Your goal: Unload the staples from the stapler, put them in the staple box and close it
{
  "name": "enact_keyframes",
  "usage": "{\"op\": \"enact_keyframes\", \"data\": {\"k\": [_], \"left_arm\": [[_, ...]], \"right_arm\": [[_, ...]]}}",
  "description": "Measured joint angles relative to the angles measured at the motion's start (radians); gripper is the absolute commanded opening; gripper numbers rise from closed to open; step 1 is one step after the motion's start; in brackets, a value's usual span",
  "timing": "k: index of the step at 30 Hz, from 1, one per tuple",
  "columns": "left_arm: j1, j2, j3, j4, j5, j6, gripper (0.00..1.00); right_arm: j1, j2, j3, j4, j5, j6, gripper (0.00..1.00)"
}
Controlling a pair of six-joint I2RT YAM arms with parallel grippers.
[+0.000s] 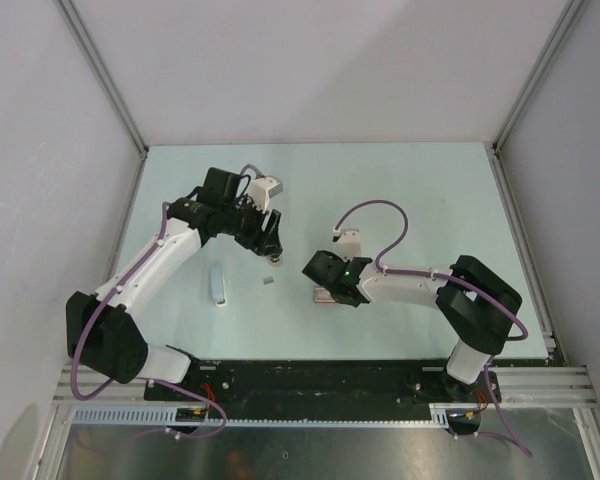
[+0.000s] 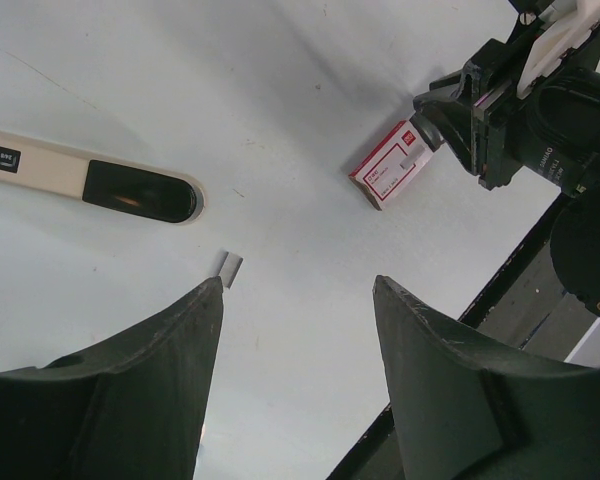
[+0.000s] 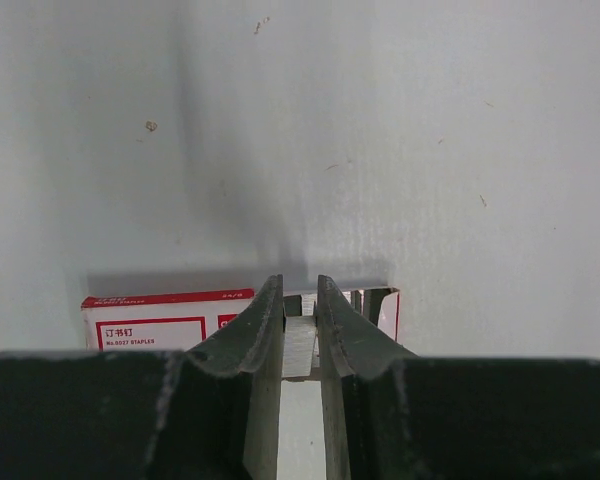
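Right fingers point(image 3: 252, 345) at the box point(image 3: 160, 322), left fingers point(image 2: 150, 390) hovering.
Your right pair seemingly pinches a staple strip point(image 3: 298, 345); your left are spread near the stapler point(image 2: 90, 180).

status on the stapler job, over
Left gripper open, near loose staple piece. Right gripper shut on staple strip at staple box. Stapler lying flat, untouched, nothing blocking.
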Motion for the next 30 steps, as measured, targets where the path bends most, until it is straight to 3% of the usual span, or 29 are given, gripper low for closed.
{"op": "enact_keyframes", "data": {"k": [30], "left_arm": [[0.000, -0.011, 0.000, 0.000, 0.001, 0.000, 0.66]], "right_arm": [[0.000, 0.006, -0.013, 0.009, 0.000, -0.007, 0.00]]}}
